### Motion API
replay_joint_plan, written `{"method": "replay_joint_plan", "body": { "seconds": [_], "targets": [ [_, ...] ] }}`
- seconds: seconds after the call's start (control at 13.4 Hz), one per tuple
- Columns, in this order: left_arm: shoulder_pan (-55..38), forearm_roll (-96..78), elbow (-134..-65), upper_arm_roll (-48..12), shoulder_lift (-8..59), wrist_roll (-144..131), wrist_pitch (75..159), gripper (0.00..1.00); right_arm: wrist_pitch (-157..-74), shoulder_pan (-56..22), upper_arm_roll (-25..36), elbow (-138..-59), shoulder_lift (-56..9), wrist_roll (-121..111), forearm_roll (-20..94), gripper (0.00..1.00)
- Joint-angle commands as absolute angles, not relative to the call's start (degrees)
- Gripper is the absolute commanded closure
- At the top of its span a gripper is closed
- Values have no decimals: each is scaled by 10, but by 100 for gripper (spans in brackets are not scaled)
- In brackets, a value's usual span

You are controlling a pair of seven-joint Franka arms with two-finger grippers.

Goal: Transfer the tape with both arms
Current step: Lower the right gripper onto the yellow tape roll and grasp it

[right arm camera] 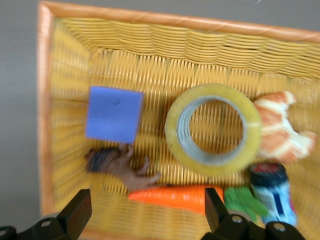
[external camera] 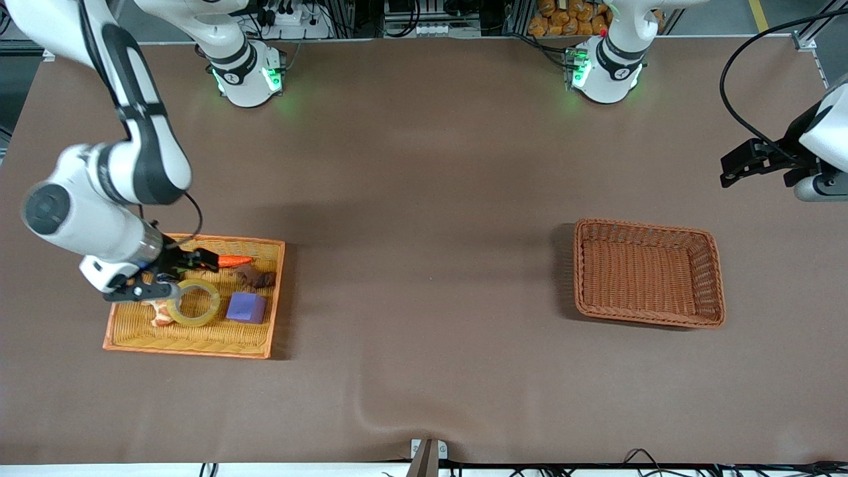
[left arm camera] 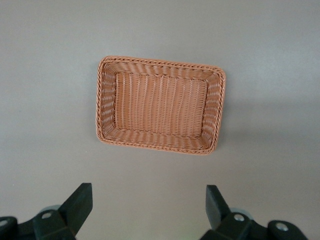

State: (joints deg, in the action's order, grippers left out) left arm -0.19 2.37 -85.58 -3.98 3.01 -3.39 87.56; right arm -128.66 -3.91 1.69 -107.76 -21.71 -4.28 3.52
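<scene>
The yellowish translucent ring-shaped roll of packing tape (external camera: 194, 303) lies flat in the yellow wicker tray with an orange rim (external camera: 199, 348) at the right arm's end of the brown bench (external camera: 424, 265). Beside it in the tray are a purple foam cube (external camera: 246, 307), an orange toy carrot (external camera: 234, 261), a brown lumpy toy (external camera: 255, 277) and a toy croissant (right arm camera: 280, 131). The right hand (external camera: 163, 276) hovers over the tray with its fingers spread apart, holding nothing. The left hand (left arm camera: 149, 205), also open and empty, waits in the air over the bench near the empty brown wicker basket (external camera: 648, 273).
</scene>
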Motion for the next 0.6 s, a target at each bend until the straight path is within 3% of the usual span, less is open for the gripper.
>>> {"method": "replay_joint_plan", "body": {
  "seconds": [0.0,0.52],
  "targets": [
    [0,11,-848,-40,33,-31,868,0,-1309,-42,20,-1051,-275,-76,-7,0],
    [5,10,-846,-40,31,-33,868,0,-1310,-40,20,-1037,-330,-174,-45,0]
  ]
}}
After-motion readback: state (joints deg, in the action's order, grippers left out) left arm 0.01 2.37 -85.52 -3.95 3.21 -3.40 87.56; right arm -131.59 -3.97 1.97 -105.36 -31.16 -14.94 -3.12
